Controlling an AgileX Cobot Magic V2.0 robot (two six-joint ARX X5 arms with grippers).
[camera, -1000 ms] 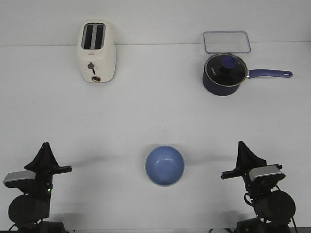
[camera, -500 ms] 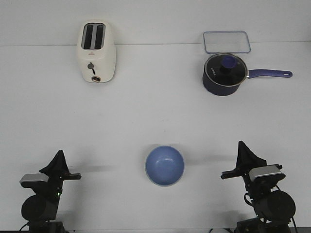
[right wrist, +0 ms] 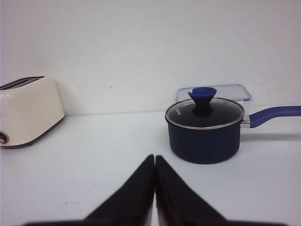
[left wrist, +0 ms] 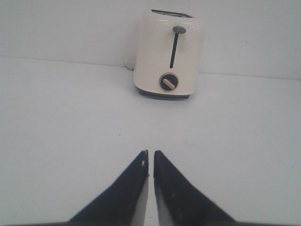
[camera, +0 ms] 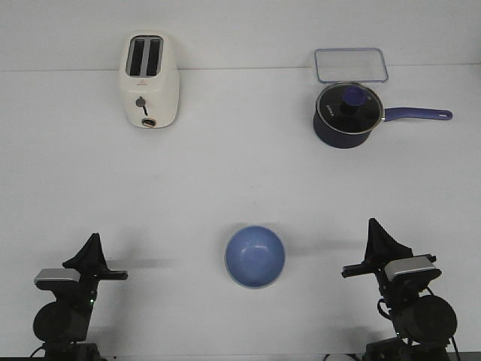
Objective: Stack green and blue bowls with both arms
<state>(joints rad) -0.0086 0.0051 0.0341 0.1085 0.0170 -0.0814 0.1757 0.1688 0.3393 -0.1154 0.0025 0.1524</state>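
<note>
- Periwinkle blue bowl (camera: 255, 256) is seen upright on the white table (camera: 240, 180), near its front edge, between the two grippers and apart from both; a green bowl is not seen
- Left gripper (camera: 92, 242) is parked at the front left, fingers pressed together, nothing held; it is aimed at the cream toaster (left wrist: 169, 53)
- Right gripper (camera: 373, 226) is parked at the front right, fingers pressed together, nothing held; the navy saucepan (right wrist: 205, 130) with glass lid is faced, a clear container (camera: 351, 65) behind it
</note>
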